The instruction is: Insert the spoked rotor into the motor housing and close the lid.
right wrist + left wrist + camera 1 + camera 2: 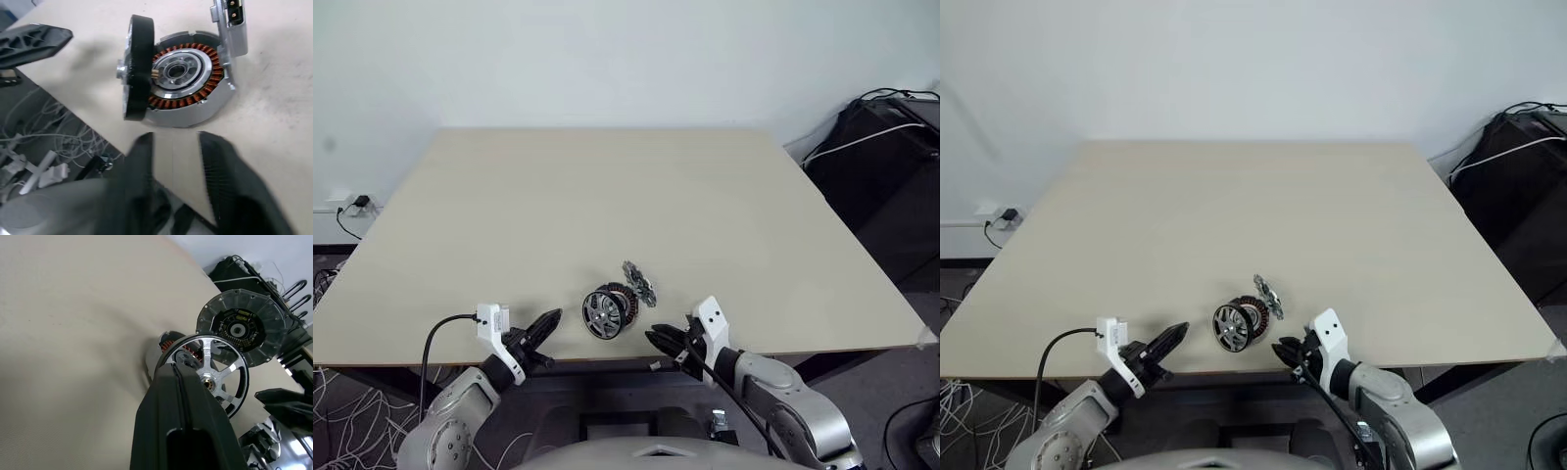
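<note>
Spoked rotor [604, 313] on edge near table [607, 196] front edge, leaning against motor housing [188, 83], axle toward 7 o'clock. Lid [639, 281] open at 1 o'clock. Left gripper [546, 328] pinched closed, empty; right gripper [658, 341] parted, empty.

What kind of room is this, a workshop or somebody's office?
Probably a lab or test room: one plain beige table against a bare white wall, motor parts laid out, and black equipment with loose cables beside it.
</note>
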